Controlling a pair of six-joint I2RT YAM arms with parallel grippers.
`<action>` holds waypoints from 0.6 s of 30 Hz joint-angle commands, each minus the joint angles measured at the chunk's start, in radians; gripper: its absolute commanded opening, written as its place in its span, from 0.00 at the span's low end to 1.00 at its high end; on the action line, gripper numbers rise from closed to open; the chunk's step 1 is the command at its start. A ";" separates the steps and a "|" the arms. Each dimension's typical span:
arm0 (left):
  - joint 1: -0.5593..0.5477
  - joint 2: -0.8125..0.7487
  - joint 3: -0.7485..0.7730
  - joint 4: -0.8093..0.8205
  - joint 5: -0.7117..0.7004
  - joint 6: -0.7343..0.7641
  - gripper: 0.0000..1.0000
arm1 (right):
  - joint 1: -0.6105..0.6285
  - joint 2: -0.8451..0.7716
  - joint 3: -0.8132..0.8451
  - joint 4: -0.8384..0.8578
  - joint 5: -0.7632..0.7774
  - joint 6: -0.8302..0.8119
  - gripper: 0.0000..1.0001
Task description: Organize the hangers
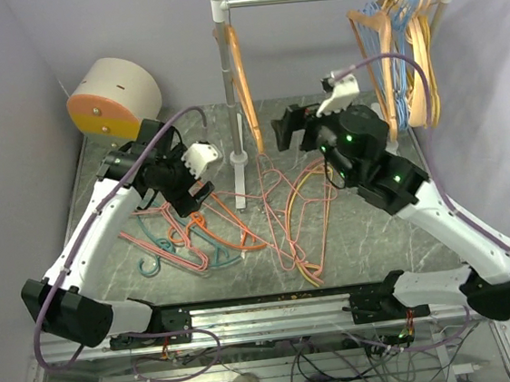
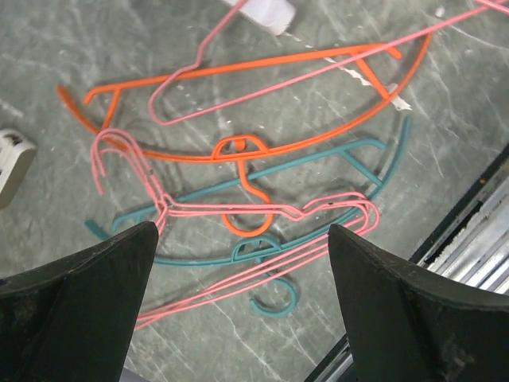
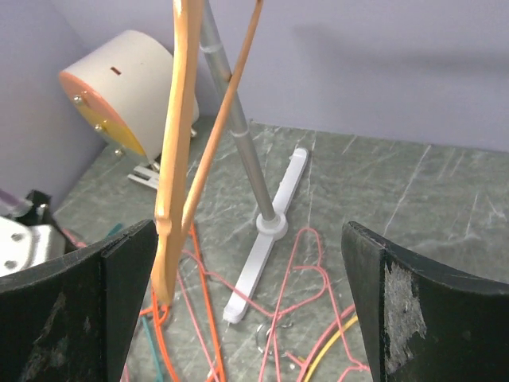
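Observation:
Thin pink, orange and teal hangers [image 1: 196, 238] lie tangled on the table at left. More pink ones and a yellow one [image 1: 298, 214] lie in the middle. The tan wooden hanger [image 1: 245, 92] hangs on the rail by the left post. My left gripper [image 1: 194, 205] is open and empty well above the left pile. Its wrist view shows an orange hanger [image 2: 238, 151], a teal hanger [image 2: 262, 251] and pink hangers [image 2: 262, 208] below the jaws [image 2: 242, 263]. My right gripper [image 1: 290, 131] is open and empty, facing the wooden hanger [image 3: 175, 159], which sits by its left finger [image 3: 119, 270].
The rack's post [image 3: 238, 135] and white foot [image 3: 266, 263] stand in the middle of the table. A bunch of light-blue and pale tan hangers [image 1: 404, 47] hangs at the rail's right end. A white drum with an orange face [image 1: 113, 101] sits at back left.

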 commanded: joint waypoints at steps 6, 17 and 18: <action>-0.227 0.090 0.005 0.018 0.052 0.076 0.99 | 0.000 -0.300 -0.346 -0.051 -0.027 0.123 1.00; -0.384 0.379 0.144 0.234 0.190 0.281 0.99 | -0.001 -0.675 -0.546 -0.229 0.257 0.351 1.00; -0.385 0.422 0.167 0.250 0.215 0.321 0.99 | -0.001 -0.693 -0.546 -0.233 0.268 0.353 0.99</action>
